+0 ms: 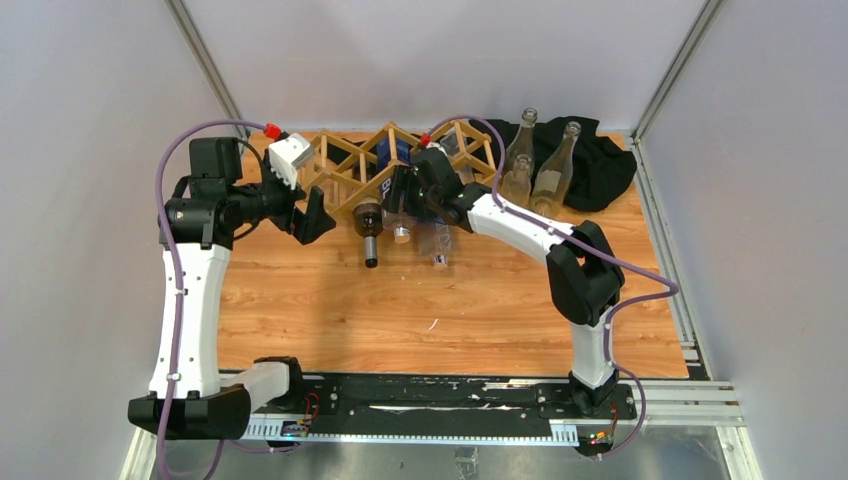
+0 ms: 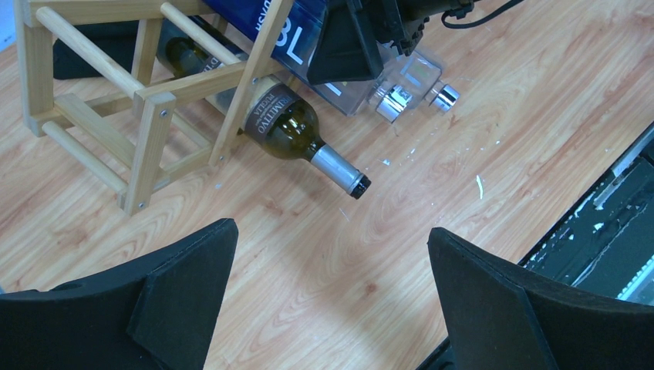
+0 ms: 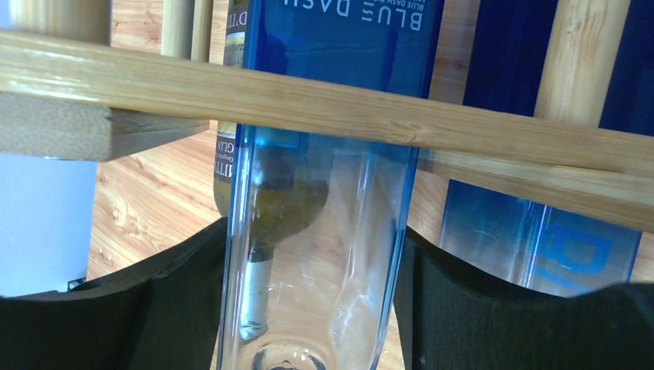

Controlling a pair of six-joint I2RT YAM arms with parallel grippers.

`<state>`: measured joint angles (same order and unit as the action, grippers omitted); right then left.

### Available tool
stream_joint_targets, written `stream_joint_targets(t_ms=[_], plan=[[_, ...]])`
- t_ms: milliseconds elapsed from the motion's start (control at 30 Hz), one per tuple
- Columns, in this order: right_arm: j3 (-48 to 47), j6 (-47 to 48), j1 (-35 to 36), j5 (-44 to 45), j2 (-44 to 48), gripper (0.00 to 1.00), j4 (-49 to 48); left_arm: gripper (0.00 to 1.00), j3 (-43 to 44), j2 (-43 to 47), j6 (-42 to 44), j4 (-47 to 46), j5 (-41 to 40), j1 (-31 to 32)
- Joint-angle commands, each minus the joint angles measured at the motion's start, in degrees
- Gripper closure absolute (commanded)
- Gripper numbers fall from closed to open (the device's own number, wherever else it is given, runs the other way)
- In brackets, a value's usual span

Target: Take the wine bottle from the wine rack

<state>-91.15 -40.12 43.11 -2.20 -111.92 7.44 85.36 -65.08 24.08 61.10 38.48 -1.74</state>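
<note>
Grasp step: your right gripper clamps the blue-tinted wine bottle lying in the wine rack; left gripper hangs spread, unloaded. Next, draw the bottle straight out along its axis.

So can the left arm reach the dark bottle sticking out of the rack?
Probably yes. The dark bottle pokes its neck out of the rack toward the open left fingers, with only bare table between. The right fingers grip the blue bottle beside it, which may crowd things.
</note>
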Motion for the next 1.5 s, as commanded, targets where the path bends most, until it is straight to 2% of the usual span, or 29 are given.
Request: stream_joint_targets(t_ms=[0, 100, 133, 167, 433, 600, 800, 1033, 1100, 1467], plan=[[3.3, -0.4, 0.8, -1.3, 1.9, 0.64, -5.1, 0.0, -1.3, 1.0, 2.0, -0.6, 1.4, -0.3], [6.5, -0.7, 1.0, -2.3, 4.7, 0.9, -6.9, 0.0, -1.8, 1.0, 2.9, -0.6, 1.6, -0.3], [7.5, -0.7, 1.2, -2.6, 5.6, 0.97, -7.7, 0.0, -1.9, 1.0, 3.1, -0.6, 1.7, -0.3], [8.4, -0.8, 1.4, -2.9, 6.4, 1.0, -8.9, 0.0, -2.0, 0.9, 3.3, -0.6, 1.7, -0.3], [18.2, -3.0, 2.2, -10.5, 14.4, 1.0, -15.9, 0.0, -3.3, 1.2, 7.7, -0.6, 3.3, -0.3], [23.7, -5.6, 2.2, -15.4, 20.9, 1.0, -17.1, 0.0, -6.0, 2.9, 16.9, -0.6, 7.3, -0.3], [29.1, -9.0, 2.1, -16.7, 27.3, 1.0, -17.1, 0.0, -10.8, 5.8, 29.7, -0.6, 9.9, -0.1], [32.5, -14.2, 0.7, -19.3, 31.5, 1.0, -17.0, 0.0, -13.5, 6.4, 38.0, -0.6, 7.4, 1.1], [33.1, -15.5, -0.2, -20.1, 33.0, 1.0, -16.4, 0.0, -14.3, 6.6, 40.3, -0.6, 6.1, 3.5], [35.1, -19.8, -2.4, -23.7, 39.8, 1.0, -13.0, 0.01, -16.2, 7.2, 47.6, -0.6, 3.3, 7.8]])
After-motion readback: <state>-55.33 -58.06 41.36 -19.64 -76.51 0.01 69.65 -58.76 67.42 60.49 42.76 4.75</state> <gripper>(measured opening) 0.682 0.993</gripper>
